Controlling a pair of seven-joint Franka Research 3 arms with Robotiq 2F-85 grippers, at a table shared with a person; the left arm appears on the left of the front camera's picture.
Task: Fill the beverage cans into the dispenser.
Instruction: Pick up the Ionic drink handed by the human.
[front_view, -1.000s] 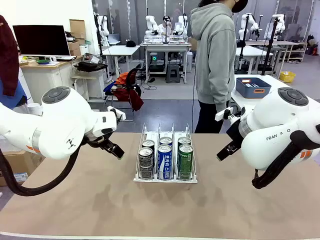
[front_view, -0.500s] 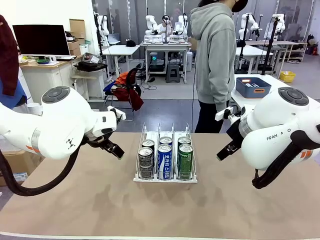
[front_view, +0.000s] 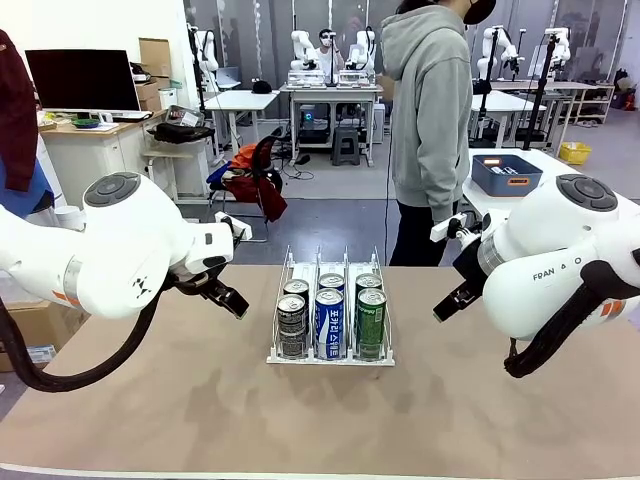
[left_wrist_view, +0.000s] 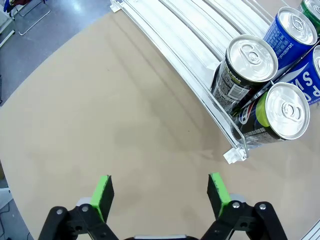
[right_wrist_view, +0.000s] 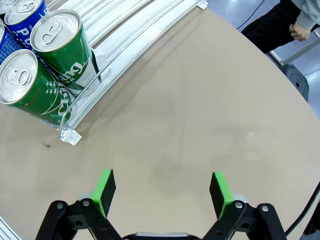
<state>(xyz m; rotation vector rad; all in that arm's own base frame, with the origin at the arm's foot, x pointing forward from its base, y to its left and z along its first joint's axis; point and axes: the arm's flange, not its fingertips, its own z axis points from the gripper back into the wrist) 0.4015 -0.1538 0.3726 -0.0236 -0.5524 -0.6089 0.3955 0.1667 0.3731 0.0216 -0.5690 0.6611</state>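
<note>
Left hand (left_wrist_view: 160, 192): noted open, green pads (left_wrist_view: 103, 194) set wide, nothing held between them. It was hung over bare table (front_view: 200, 420), fingers pitched down and toward the dispenser (front_view: 330, 358), whose corner was seen at the right of the left wrist view. Right hand (right_wrist_view: 162, 190): recorded open and empty likewise, poised over the table with the rack's other corner at the left of its own view.

In the front view the dispenser was found at frame centre, between the two hands and apart from both. The beverage cans (front_view: 329, 322) were seen upright inside it, two to a lane and bunched at the lower end. The dark pair was in the left lane, blue-and-white in the middle, green-and-white on the right. The upper stretches of the lanes were seen bare.

Handling, as judged: the cans are taken to be stiff but thin-walled, smooth and somewhat slippery; their weight could not be told. A hold across the mid-body, below the silver rim, is judged best. The acrylic rack is reckoned light and easily nudged.

Left arm (front_view: 110, 250) was carried in from picture left, right arm (front_view: 560, 260) from picture right, both wrists turned inward.
</note>
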